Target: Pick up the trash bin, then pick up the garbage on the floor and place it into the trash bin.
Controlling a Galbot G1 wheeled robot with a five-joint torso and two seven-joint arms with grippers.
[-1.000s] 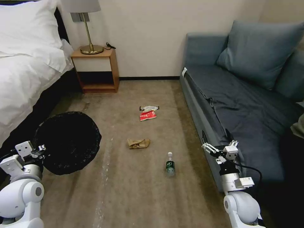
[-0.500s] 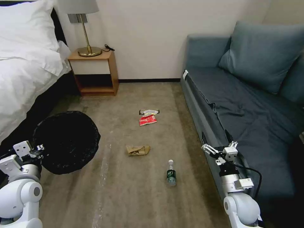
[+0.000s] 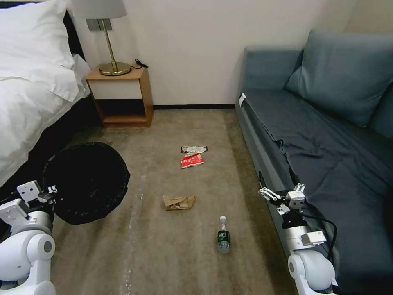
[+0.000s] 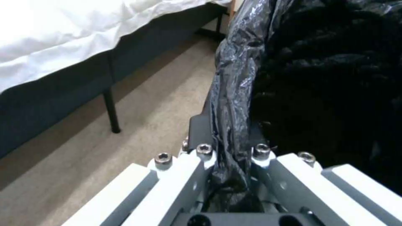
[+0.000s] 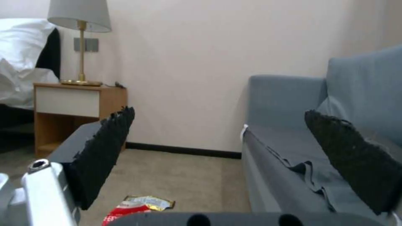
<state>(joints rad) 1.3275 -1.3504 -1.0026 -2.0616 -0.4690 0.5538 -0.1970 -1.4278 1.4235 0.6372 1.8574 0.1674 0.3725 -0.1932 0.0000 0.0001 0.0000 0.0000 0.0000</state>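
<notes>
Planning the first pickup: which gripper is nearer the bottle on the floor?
Right. The right gripper hangs open by the sofa edge, a short way from the bottle. The left gripper is farther off, across the carpet, clamped on the trash bin rim.

Bedroom: white-sheeted bed [image 3: 28,94], lamp-topped nightstand [image 3: 120,96], blue sofa [image 3: 323,135]

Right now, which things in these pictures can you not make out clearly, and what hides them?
- Trash bin, head view: the black bag covers its shell, held in the shut left tool.
- Bin's inside, left wrist view: too dark to see any contents.
- Bottle label, head view: too small to read.
- Red snack packet, right wrist view: partly behind the open right tool.
- Nightstand shelf: in shadow.
</notes>
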